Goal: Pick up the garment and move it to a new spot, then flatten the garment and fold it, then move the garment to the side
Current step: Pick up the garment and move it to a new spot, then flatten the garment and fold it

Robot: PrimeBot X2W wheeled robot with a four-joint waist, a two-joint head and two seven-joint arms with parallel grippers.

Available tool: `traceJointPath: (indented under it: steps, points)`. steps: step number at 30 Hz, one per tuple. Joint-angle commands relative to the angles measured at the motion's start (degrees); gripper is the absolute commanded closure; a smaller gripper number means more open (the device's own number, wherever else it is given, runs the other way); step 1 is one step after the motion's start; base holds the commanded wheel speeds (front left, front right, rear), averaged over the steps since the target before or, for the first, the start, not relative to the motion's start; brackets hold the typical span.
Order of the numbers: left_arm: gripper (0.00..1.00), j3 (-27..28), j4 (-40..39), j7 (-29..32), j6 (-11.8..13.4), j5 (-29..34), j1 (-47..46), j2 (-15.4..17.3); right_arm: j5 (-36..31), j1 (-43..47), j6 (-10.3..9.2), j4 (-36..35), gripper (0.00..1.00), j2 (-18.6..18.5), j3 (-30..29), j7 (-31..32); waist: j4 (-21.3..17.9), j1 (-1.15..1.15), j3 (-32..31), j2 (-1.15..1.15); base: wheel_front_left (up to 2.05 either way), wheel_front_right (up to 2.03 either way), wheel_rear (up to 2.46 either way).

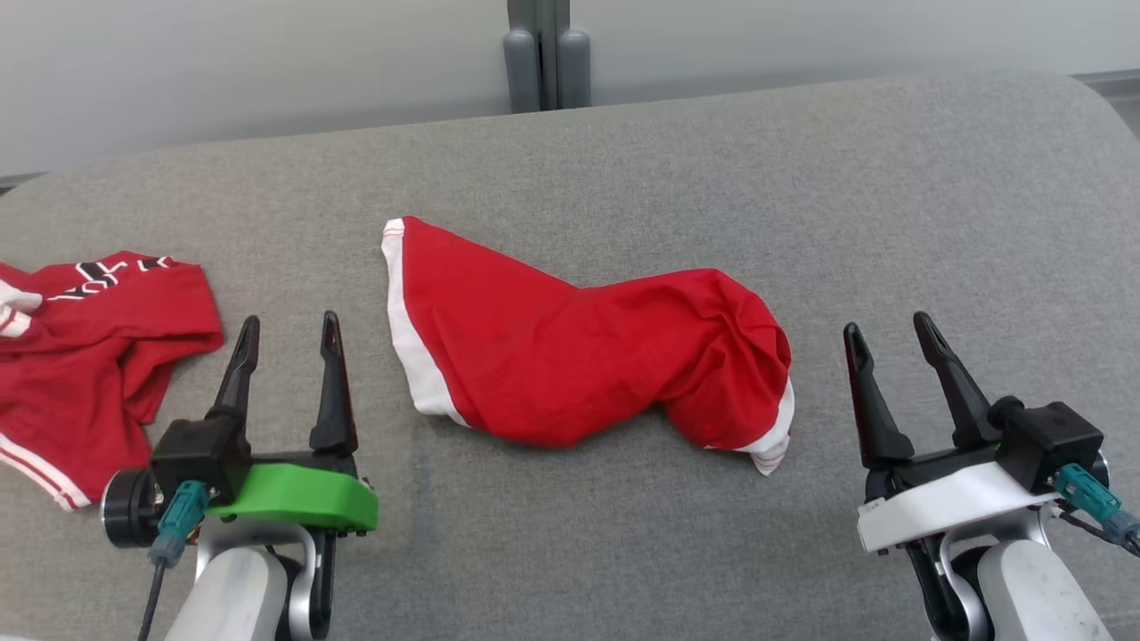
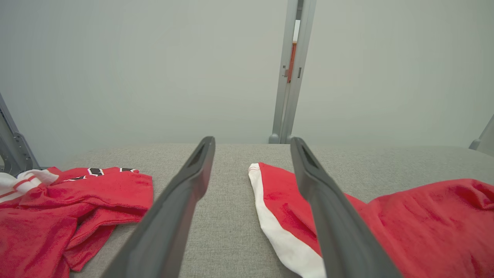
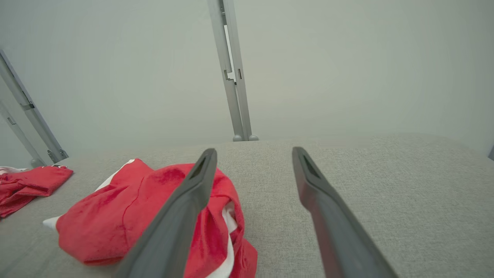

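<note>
Lying where, the garment [image 1: 570, 356]?
— Middle of the grey counter [image 1: 623, 160], between both grippers. Red, white trim, crumpled and not flat. White-banded edge on the robot's left end, bunched-up end on its right.

— Left gripper [image 1: 291, 320]?
— Low at the counter's near edge, just left of the white band. Fingers [image 2: 185, 200] spread wide with nothing between them, not touching the cloth.

— Right gripper [image 1: 887, 322]?
— Near edge too, just right of the bunched end. Fingers [image 3: 181, 208] wide and empty, clear of the fabric.

— Anything else?
— Second red garment [image 1: 98, 356] with white stripes and black-white lettering, rumpled at the counter's far left edge, apart from the first. Grey post [image 1: 543, 53] behind the counter.
</note>
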Motion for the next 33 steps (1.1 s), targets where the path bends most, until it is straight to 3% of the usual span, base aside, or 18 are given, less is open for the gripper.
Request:
traceJointPath:
  steps: [1, 14, 33]
  points:
    - [0.0, 0.7, -0.5, -0.2, 0.1, 0.7, 1.6, 0.3, -0.2, 1.0, 0.01, -0.3, 0.0, -0.3, 0.1, 0.3, 1.3, 0.0, -1.8, 0.0, 0.0, 0.0, 0.0]
    - [0.0, 1.9, -0.5, -0.1, -2.0, 2.6, 8.0, 0.3, -0.5, 5.9, 0.01, -1.4, 0.0, -0.1, -0.1, 2.6, -0.1, 0.0, -5.5, 0.0, 0.0, 0.0, 0.0]
    - [0.0, 2.3, -0.4, -0.1, -2.9, 2.9, 8.4, 0.1, -0.6, 6.4, 0.01, -2.8, 0.0, 0.6, -0.7, 3.0, 0.3, 0.0, -5.4, 0.0, 0.0, 0.0, 0.0]
